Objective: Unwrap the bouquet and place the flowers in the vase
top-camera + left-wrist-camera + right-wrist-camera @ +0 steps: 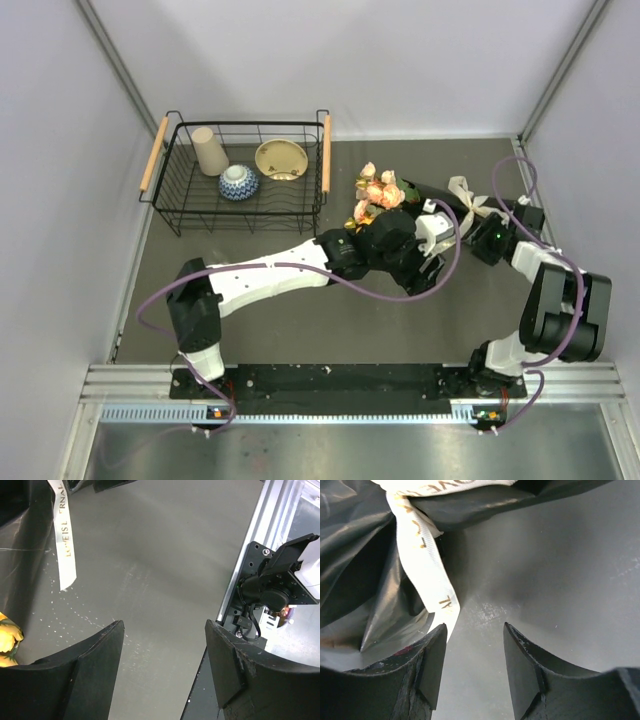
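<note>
Two pairs of jaws, both mine, stand apart with nothing held. My left gripper (164, 630) has only the bare grey table (150, 555) in its gap. My right gripper (474, 630) is open too, and a tail of the cream ribbon (422, 565) ends just beside one finger. That ribbon is tied around crumpled black paper (355, 545) and carries gold letters. "OVE" shows near the knot. On the tail seen from my left wrist I can read "RNAL", but the rest is too blurred.

A yellow rose (7, 637) peeks in at that view's edge. From above, the bouquet (390, 200) lies on the table right of middle between my two wrists, still wrapped and tied.

Farther back, a wire basket (240, 215) holds a beige cup (208, 150), a blue-patterned bowl (238, 182) and a tan bowl (281, 158).
</note>
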You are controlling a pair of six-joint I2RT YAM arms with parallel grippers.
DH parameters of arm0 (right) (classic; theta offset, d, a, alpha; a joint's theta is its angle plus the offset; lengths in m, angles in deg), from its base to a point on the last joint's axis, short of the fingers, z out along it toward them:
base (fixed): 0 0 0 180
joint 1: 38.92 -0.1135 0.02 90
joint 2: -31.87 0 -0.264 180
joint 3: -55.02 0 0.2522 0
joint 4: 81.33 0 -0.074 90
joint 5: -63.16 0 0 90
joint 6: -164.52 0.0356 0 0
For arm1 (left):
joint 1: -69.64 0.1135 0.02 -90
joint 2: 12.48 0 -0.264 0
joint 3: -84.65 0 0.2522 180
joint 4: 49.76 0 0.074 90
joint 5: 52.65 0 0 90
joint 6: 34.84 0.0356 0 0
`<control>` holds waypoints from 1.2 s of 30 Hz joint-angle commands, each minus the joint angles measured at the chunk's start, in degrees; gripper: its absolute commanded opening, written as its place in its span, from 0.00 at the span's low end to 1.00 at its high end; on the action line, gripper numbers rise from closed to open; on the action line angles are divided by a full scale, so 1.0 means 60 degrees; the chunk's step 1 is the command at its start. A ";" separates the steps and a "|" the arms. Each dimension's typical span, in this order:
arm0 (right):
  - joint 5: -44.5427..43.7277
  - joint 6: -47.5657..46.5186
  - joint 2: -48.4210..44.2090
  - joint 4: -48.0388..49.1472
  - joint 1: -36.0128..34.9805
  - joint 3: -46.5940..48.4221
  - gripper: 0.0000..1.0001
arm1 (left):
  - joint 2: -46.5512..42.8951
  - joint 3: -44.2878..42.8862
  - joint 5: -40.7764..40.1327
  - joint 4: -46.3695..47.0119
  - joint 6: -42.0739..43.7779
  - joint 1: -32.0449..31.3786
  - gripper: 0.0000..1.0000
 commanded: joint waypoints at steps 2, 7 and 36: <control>0.0551 0.0084 0.0383 0.1474 -0.0133 -0.0160 0.49 | -0.0637 0.0410 -0.0114 0.0482 -0.0165 0.0032 0.72; 0.0917 -0.0019 0.0866 0.1957 -0.0397 -0.0043 0.40 | -0.0930 0.0952 -0.0041 0.0643 -0.0311 0.0017 0.72; 0.0610 -0.0121 -0.1080 -0.0208 -0.1013 -0.0364 0.00 | 0.0471 0.0164 -0.0494 0.0659 0.0186 -0.0144 0.93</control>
